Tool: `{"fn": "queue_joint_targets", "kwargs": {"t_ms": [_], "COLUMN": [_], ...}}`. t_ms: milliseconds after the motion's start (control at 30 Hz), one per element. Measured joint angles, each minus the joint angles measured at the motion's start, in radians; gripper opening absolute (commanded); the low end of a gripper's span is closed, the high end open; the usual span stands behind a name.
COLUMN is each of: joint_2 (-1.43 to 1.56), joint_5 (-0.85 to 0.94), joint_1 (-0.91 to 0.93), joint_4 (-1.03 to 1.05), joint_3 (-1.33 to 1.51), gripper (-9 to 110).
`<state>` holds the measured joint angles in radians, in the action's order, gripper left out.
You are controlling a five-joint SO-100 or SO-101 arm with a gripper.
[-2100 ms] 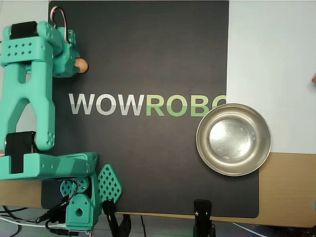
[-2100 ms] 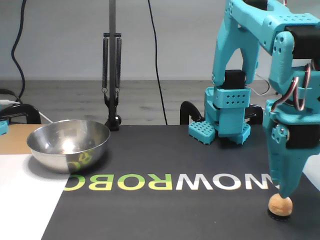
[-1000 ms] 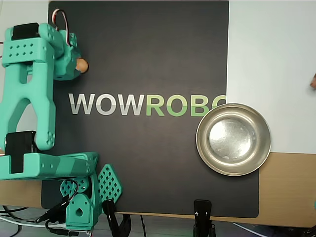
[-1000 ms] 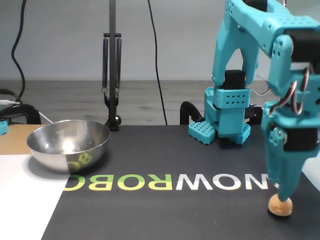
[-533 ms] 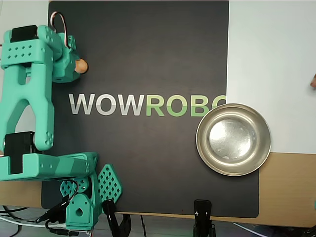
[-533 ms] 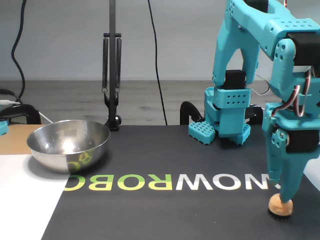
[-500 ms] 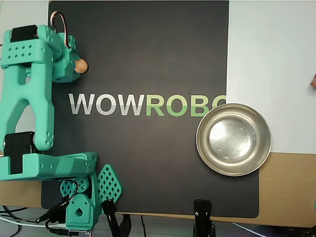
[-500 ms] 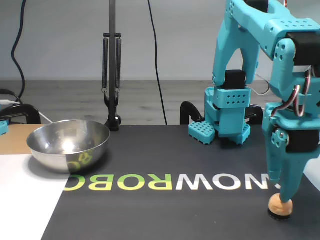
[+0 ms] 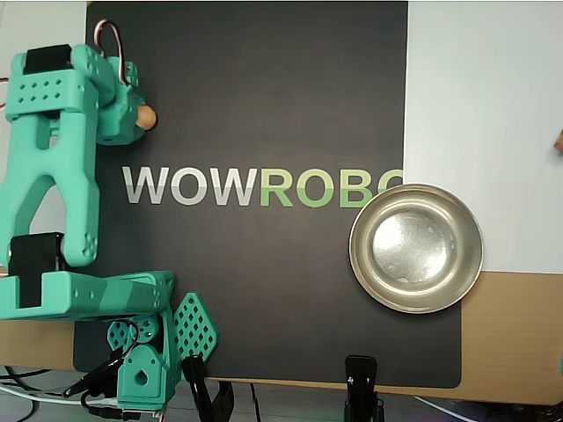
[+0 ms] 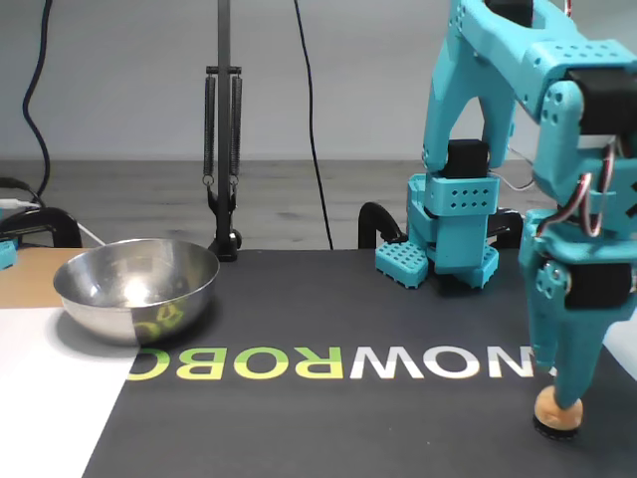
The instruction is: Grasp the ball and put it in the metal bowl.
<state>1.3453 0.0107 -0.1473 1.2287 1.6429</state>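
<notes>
Barely shifted, the end effector (image 10: 563, 400) points straight down, tips touching the ball (image 10: 557, 411); grip unclear.

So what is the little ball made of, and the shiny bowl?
The ball looks like wood: tan, smooth and dull, with no shine, though painted plastic could look the same. The bowl looks like polished steel: silver, and its side mirrors the green letters of the mat like a mirror would.

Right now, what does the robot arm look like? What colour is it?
The arm is teal-green plastic, blocky, with rows of little round holes on its links and base. Black motor blocks sit at the joints. Red, white and black wires loop near the wrist. The gripper narrows to a pointed tip.
</notes>
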Motion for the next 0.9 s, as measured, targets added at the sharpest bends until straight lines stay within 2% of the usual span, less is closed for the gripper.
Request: {"fn": "queue_joint_targets", "kwargs": {"t_ms": [900], "joint_2": [-0.067], "joint_5": [0.003], "joint_1": [0.002], "joint_4": [-0.026], "joint_3": [0.002], "gripper": [50]}}
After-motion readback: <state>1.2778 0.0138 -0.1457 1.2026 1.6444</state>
